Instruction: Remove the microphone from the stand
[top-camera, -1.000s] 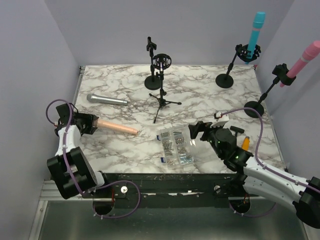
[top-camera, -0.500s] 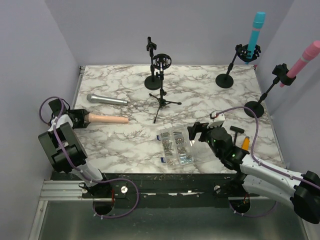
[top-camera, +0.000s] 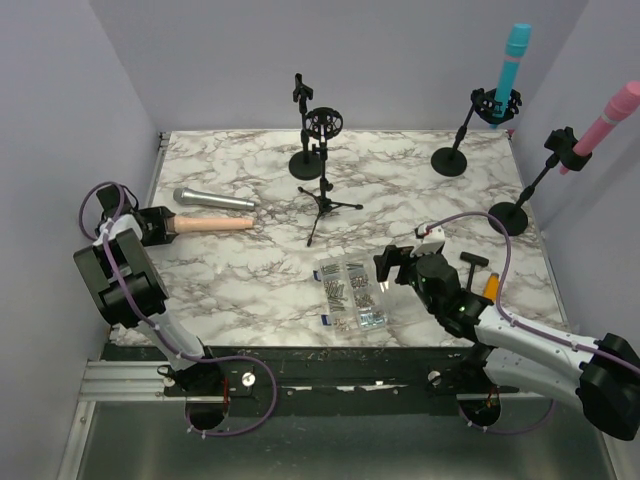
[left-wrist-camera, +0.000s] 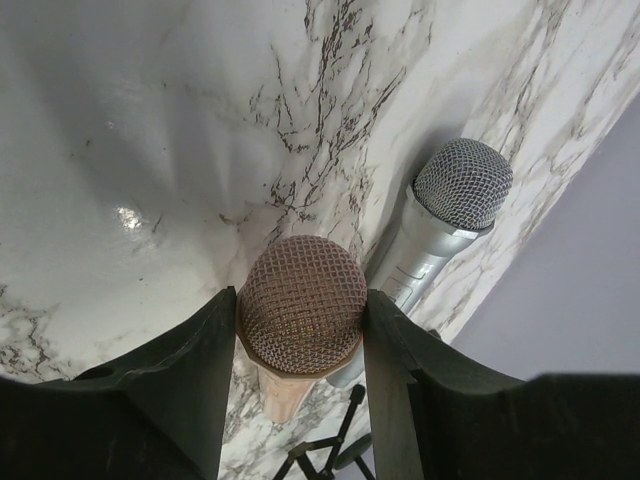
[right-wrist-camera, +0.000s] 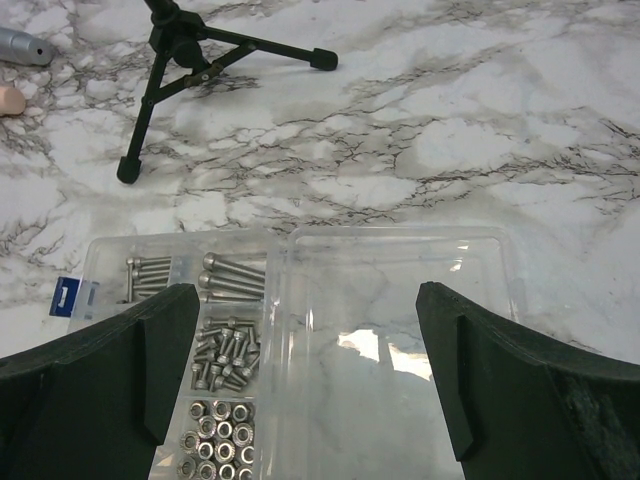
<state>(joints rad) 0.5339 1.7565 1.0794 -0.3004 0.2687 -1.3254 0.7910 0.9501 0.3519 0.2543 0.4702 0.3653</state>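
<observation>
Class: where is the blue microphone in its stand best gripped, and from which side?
Grip the blue microphone on its bare shaft above the clip, coming from the near side: it stands almost upright, lower end seated in the clip, so it should lift out upward.

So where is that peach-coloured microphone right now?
In the top view, the peach microphone is at the left side of the table, its head gripped by the left end effector, alongside the silver microphone.
</observation>
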